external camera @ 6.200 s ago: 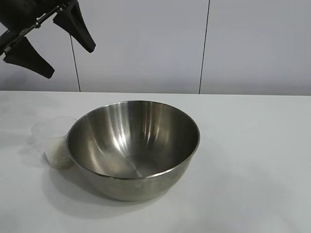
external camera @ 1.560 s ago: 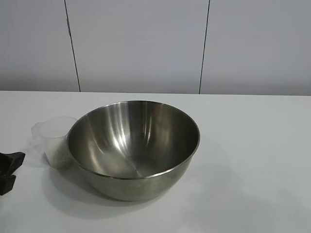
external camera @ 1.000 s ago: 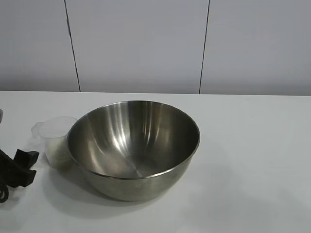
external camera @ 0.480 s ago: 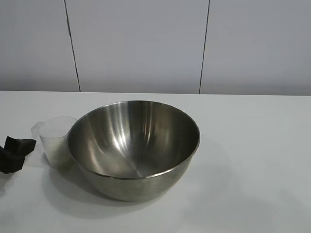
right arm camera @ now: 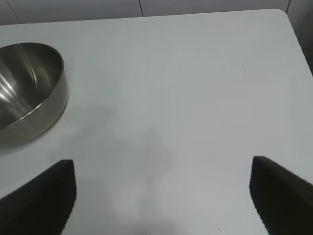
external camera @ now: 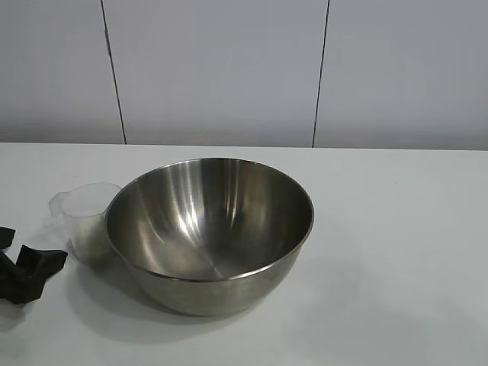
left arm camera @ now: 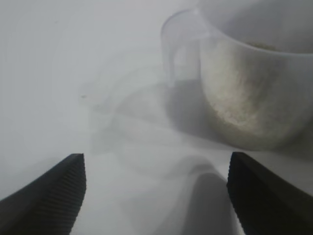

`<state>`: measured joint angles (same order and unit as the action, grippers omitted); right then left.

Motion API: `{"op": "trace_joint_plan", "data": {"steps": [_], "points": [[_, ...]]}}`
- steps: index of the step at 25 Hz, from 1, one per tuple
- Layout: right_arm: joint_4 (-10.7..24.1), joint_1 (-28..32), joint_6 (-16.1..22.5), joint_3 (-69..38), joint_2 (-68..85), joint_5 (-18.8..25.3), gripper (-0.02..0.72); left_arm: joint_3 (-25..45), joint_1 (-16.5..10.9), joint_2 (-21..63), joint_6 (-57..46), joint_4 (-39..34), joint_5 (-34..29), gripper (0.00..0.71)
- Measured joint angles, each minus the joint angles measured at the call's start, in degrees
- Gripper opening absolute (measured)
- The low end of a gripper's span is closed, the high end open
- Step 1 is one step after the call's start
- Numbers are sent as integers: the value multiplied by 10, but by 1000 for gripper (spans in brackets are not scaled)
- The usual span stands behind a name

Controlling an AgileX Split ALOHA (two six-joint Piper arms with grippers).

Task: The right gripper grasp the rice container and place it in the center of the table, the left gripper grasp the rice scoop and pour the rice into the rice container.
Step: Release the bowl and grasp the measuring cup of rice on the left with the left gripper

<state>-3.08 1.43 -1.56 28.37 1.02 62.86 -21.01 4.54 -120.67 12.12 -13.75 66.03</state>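
The steel rice container (external camera: 210, 229) stands near the middle of the white table (external camera: 396, 252); its edge shows in the right wrist view (right arm camera: 27, 90). The clear rice scoop (external camera: 88, 221) stands upright against the container's left side, with white rice (left arm camera: 244, 98) heaped inside and its handle (left arm camera: 173, 49) facing out. My left gripper (external camera: 27, 267) is open, low over the table just left of the scoop, not touching it; its fingers (left arm camera: 54, 196) are wide apart. My right gripper (right arm camera: 161, 196) is open and empty over bare table, out of the exterior view.
A pale panelled wall (external camera: 229, 69) runs behind the table's far edge. In the right wrist view the table's corner and edge (right arm camera: 288, 19) show on the side away from the bowl.
My left gripper came down from high at the upper left to table level. Over the last second it shifted about beside the scoop and now sits slightly lower and closer. Bowl and scoop have not moved.
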Motion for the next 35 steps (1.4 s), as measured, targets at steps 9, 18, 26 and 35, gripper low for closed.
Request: {"op": "trace_joint_plan", "data": {"steps": [9,18,26,35], "points": [[0,0,0,0,0,0,661,-35,0,-3,4,11,0,572],[0,0,0,0,0,0,661,-55,0,-37,5,13,3,570],[-1,0,0,0,0,0,661,-74,0,-39,5,13,1,570],[-4,0,0,0,0,0,661,-78,0,-39,5,13,1,570]]}}
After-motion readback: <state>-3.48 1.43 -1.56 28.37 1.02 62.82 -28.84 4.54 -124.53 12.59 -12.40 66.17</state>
